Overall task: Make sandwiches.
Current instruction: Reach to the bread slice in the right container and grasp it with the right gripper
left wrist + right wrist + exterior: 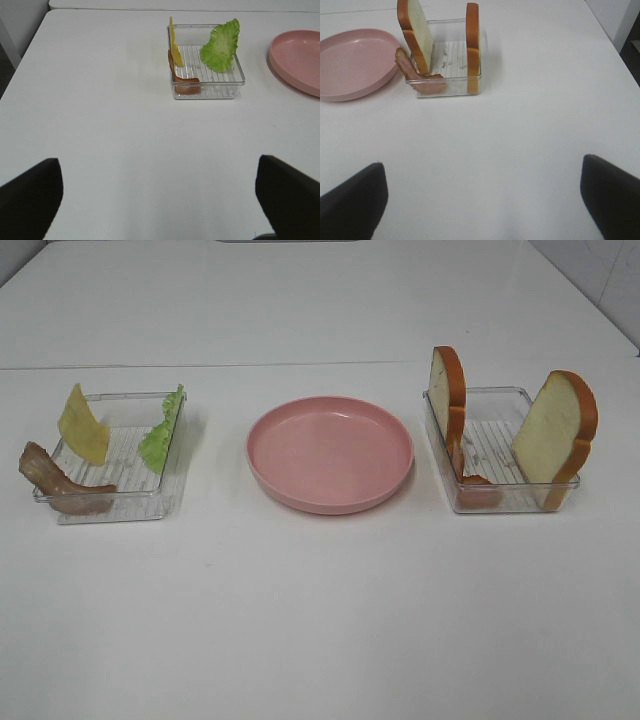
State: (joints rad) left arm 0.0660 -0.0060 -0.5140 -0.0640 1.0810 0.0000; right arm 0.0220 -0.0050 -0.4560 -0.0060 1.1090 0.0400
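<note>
No stacked sandwiches are in view; the parts stand apart in two trays. The left clear tray [120,505] holds a yellow cheese slice [82,425], a green lettuce leaf [162,435] and a brown bacon strip [55,480]. The right clear tray [500,502] holds two upright bread slices [448,390] [555,430] and another bacon strip [472,482]. My left gripper [160,200] is open, well short of the lettuce [221,45]. My right gripper [480,200] is open too, well back from the bread [415,32]. Neither gripper appears in the high view.
A pink round plate [330,452] with nothing on it sits between the two trays on the white table. A table seam runs across behind the trays. The table's edges show at the outer sides in both wrist views.
</note>
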